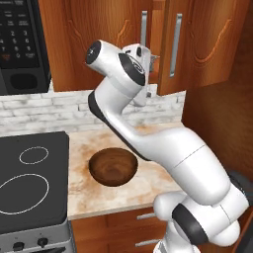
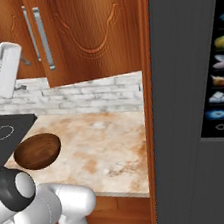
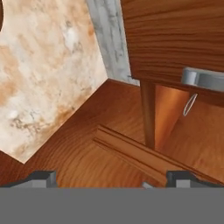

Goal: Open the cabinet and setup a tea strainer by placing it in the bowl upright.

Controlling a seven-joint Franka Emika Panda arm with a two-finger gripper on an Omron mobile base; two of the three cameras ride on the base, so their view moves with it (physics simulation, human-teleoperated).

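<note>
— How is your pincer [image 3: 111, 178] standing?

— I am holding it spread wide, with nothing between the jaws. In the hand view the two dark finger tips [image 3: 41, 177] are rising at the lower left and lower right of the frame, far apart, touching nothing.

— Where is it sitting in the base views?

— In the left base view my hand is hanging at the upper middle of the frame, just beside the silver bar handles [image 1: 175, 44] of the cabinet [image 1: 94, 39]; the finger tips themselves are showing only in part there. The right cabinet door is standing slightly ajar.

— And the bowl?

— The dark brown wooden bowl [image 1: 113, 166] is sitting on the mottled countertop [image 1: 148, 190] at centre frame, just right of the black cooktop [image 1: 29, 183]. In the right base view it is showing at the left edge, mid-height.

— What is one view giving you that another is not?

— The hand view is looking under the cabinet's edge, where a thin wire loop [image 3: 189, 105] is hanging at the right of the frame beside a grey metal piece [image 3: 203, 78]; I cannot tell whether that is the tea strainer. The left base view is showing the black microwave [image 1: 20, 44] at the upper left. The right base view is showing a tall dark panel [image 2: 193, 97] with small icons filling the right side.
</note>
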